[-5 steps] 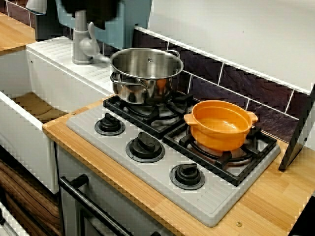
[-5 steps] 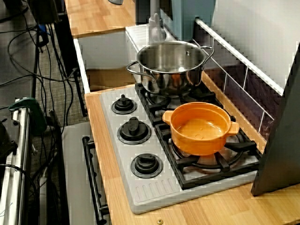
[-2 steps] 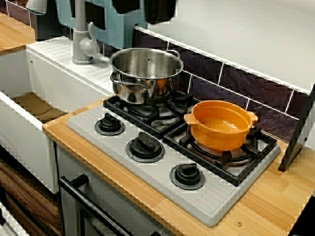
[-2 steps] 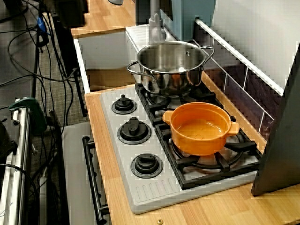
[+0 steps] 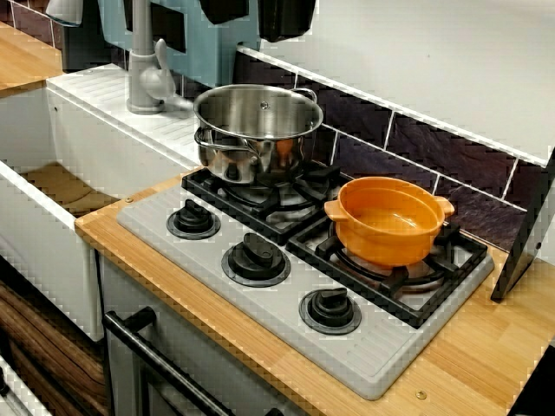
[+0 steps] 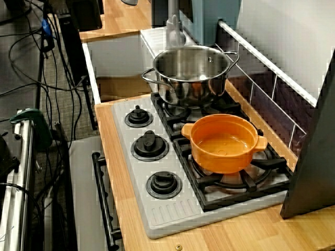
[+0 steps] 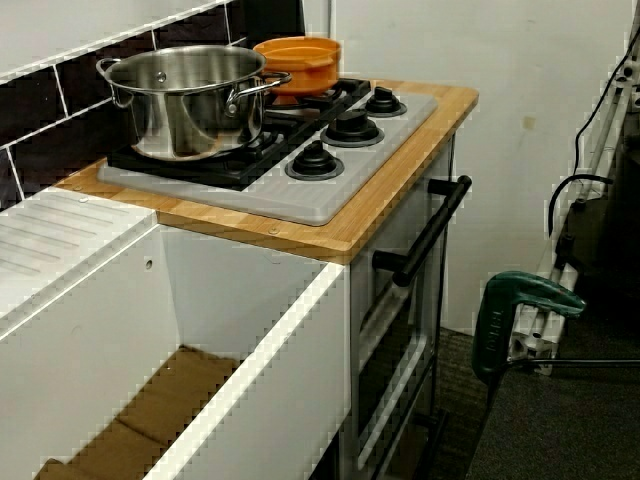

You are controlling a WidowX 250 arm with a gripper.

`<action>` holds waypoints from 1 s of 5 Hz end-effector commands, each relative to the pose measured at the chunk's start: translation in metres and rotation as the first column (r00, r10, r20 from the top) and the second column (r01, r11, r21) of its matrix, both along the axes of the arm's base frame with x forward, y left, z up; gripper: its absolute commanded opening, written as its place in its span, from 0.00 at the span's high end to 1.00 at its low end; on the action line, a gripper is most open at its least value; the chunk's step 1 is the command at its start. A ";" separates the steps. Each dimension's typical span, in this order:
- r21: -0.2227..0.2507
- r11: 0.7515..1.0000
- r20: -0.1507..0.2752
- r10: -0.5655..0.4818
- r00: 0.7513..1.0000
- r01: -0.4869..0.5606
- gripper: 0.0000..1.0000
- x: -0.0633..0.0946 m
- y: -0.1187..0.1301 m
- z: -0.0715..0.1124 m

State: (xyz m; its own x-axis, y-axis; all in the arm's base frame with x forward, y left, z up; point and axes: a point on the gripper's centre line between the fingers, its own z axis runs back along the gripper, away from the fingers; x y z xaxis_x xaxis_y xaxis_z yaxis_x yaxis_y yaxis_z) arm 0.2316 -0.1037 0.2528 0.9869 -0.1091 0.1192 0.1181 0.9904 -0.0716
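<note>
your gripper (image 5: 253,19) hangs at the top edge of the view across the stove, its two dark fingers (image 5: 286,17) apart with nothing between them, high up and well out in front of the stainless steel pot (image 5: 257,130). that pot sits on the burner nearer the sink, close to the orange casserole (image 5: 388,221) and the grey faucet (image 5: 146,74). a straight drop would come down well in front of the pot. a sideways swing could clip the faucet.

The round polished steel pot (image 5: 257,130) is mirror-bright (orange glints on its wall); the orange two-handled pot (image 5: 388,221) looks smooth, glossy; the light wooden table (image 5: 486,347) matt, grained.
</note>
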 end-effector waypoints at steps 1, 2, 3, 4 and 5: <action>-0.020 1.000 0.039 0.000 0.999 0.000 0.00 0.001 -0.001 0.012; -0.020 1.000 0.039 0.000 0.999 0.000 0.00 0.001 -0.001 0.012; 0.000 1.000 0.020 -0.009 1.000 0.009 0.00 -0.004 -0.011 0.008; 0.073 0.997 0.040 0.008 0.999 -0.010 0.00 0.010 -0.034 -0.005; 0.149 0.989 0.044 0.013 0.999 -0.019 0.00 0.030 -0.059 -0.024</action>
State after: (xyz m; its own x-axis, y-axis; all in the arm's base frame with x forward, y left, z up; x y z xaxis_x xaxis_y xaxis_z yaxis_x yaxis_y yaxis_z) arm 0.2604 -0.1562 0.2167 0.9898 -0.1042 0.0975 0.0944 0.9905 0.0996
